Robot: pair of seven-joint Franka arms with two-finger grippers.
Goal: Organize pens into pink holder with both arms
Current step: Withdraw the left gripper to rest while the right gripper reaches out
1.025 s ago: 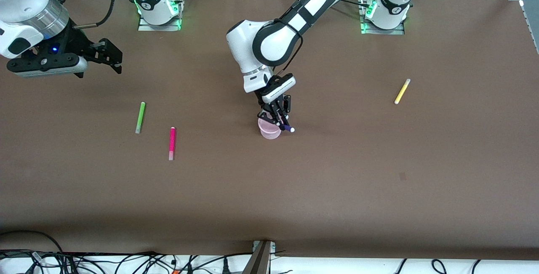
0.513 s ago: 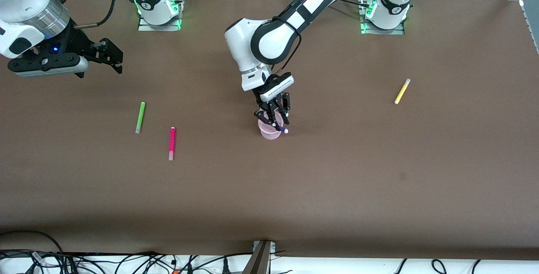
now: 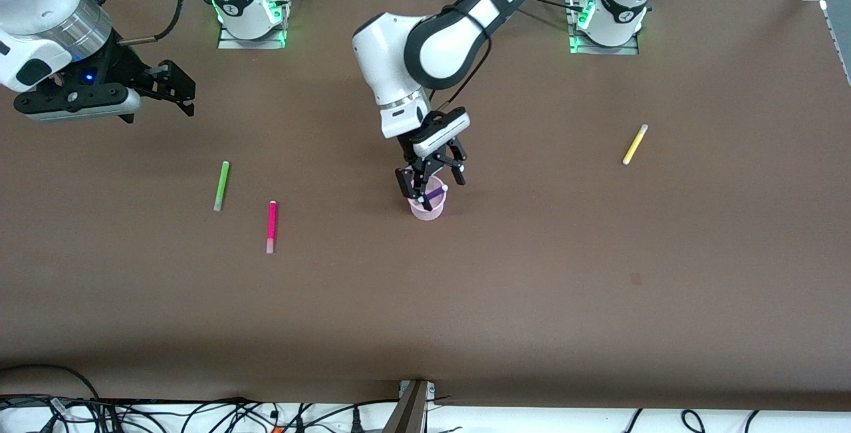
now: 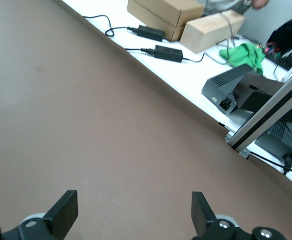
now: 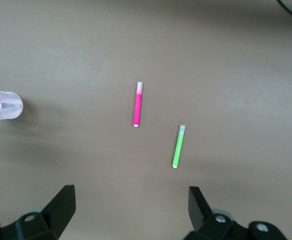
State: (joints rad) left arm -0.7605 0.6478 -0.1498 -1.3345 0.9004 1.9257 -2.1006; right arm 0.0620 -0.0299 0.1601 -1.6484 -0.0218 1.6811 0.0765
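The pink holder (image 3: 426, 210) stands at mid-table. The dark purple pen (image 3: 435, 191) leans inside it, whitish end up. My left gripper (image 3: 431, 183) is open well above the holder, tilted away from it. The green pen (image 3: 221, 185) and the magenta-pink pen (image 3: 271, 225) lie toward the right arm's end. The yellow pen (image 3: 635, 144) lies toward the left arm's end. My right gripper (image 3: 186, 97) is open and empty, held up over the table; its arm waits. The right wrist view shows the holder (image 5: 8, 107), the magenta-pink pen (image 5: 138, 104) and the green pen (image 5: 178, 146).
The brown table (image 3: 532, 287) is bare around the pens. In the left wrist view the open left gripper (image 4: 136, 215) faces the table's edge (image 4: 185, 112), with cardboard boxes (image 4: 165, 15) and cables on a white bench.
My left gripper has opened and let go of the purple pen, which now stands in the holder. The gripper has lifted a little. The right arm has not moved.
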